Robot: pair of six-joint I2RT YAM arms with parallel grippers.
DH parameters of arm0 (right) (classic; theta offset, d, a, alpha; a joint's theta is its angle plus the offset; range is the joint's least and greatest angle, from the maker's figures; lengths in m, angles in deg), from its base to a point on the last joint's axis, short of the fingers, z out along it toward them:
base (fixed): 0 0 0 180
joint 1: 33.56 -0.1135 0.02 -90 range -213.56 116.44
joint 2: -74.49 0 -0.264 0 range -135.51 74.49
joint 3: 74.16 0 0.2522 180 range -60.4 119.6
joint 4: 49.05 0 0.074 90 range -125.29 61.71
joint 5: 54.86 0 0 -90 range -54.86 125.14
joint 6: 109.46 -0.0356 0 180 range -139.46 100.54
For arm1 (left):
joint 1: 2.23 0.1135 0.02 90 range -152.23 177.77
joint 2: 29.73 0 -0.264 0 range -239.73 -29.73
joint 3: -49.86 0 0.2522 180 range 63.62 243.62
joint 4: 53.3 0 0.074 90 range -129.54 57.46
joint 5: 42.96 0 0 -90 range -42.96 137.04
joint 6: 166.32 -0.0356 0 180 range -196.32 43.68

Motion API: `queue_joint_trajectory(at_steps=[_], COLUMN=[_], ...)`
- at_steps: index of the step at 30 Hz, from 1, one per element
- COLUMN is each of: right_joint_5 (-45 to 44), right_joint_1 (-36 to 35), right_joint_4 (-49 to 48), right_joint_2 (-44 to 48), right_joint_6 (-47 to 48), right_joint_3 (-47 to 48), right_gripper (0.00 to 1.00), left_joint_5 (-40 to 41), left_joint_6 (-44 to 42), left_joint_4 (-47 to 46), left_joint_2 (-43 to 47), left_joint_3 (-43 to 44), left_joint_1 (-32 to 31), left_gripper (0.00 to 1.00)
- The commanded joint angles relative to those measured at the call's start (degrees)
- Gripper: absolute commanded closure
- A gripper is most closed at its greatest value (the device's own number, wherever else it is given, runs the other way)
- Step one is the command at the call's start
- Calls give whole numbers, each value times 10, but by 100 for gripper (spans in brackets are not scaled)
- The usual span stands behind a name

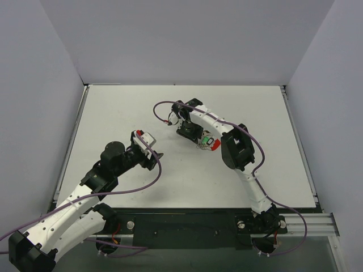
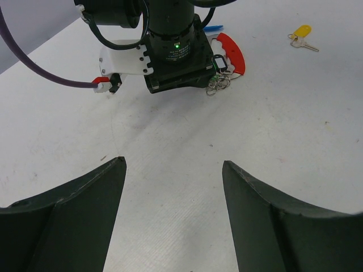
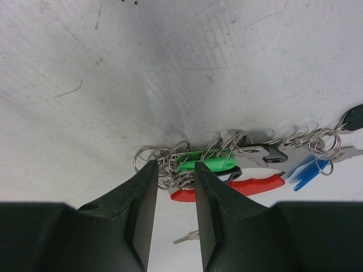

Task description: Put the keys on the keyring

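1. While the right gripper point(image 3: 173, 170) hangs low over the table point(image 3: 113, 68), its two fingers stand close together astride the left end of a tangle of small wire rings point(image 3: 148, 156), at the lower centre of the right wrist view. A narrow gap shows between them, and I cannot tell whether they pinch anything.
2. The keyring point(image 3: 227, 190), its red arc lying flat, sits just right of those fingers, with the green key point(image 3: 207, 162) touching it from above (the wire rings crowd over both). The low, narrowed stance seems meant to pick one piece out of the tangle.
3. The left gripper point(image 2: 173, 164) stands wide open and empty at the bottom of the left wrist view. It faces the work from well apart, probably waiting to steady the ring.
4. A blue key point(image 3: 306, 173) and a black key point(image 3: 354, 116) lie at the right end of the cluster. A yellow key point(image 2: 300, 34) lies alone at the upper right of the left wrist view.
5. The overlapping rings are the main obstacle. The right wrist's own body also hides much of the cluster from the left camera.
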Motion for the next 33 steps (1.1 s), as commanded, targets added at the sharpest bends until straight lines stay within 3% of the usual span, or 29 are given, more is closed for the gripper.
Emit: queue_joint_trajectory(at_steps=[1,24,33], right_joint_5=[-27,-21,-17], right_joint_1=[-5,-6,-4], right_joint_4=[28,34,39], right_joint_2=[-12,-38,-23], right_joint_6=[3,4,6], right_joint_3=[15,13,23], right_gripper=[73,78,92], left_joint_5=[-9,-9,-9], left_joint_6=[-9,-9,-11], left_joint_4=[-16,-15,-15], left_joint_2=[7,9,9], left_joint_3=[3,3,3], left_joint_1=[2,2,2], left_gripper=[21,21,21])
